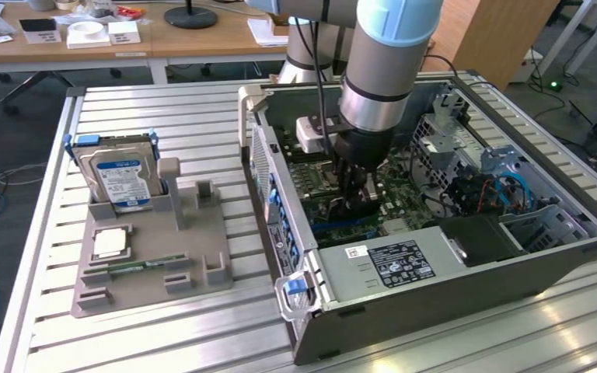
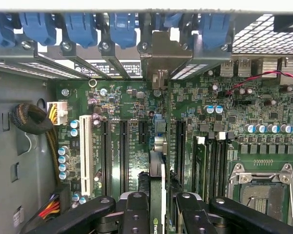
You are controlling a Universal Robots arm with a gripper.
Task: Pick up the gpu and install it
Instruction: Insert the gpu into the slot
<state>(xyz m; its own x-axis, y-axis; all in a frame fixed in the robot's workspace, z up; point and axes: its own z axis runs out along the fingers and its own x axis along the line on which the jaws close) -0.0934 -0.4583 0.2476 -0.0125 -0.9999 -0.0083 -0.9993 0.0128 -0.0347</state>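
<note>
The gpu point(image 2: 156, 178) appears edge-on in the wrist view, a thin dark card standing upright over the green motherboard point(image 2: 132, 105) between the long black expansion slots. Its silver end bracket point(image 2: 158, 53) reaches the rear slot openings under the blue latches. My gripper point(image 2: 160, 202) is shut on the card, one black finger point(image 2: 136, 209) on each side of it. In the exterior view the gripper point(image 1: 356, 200) is lowered deep inside the open computer case point(image 1: 434, 272), just above the motherboard.
A grey parts holder point(image 1: 158, 268) on the slatted table carries a silver hard drive point(image 1: 122, 177), a processor chip point(image 1: 109, 242) and a memory stick point(image 1: 133, 266). Inside the case are the power supply point(image 1: 403, 260), drive cage point(image 1: 454, 140), processor socket point(image 2: 261, 185) and a cable bundle point(image 2: 34, 119).
</note>
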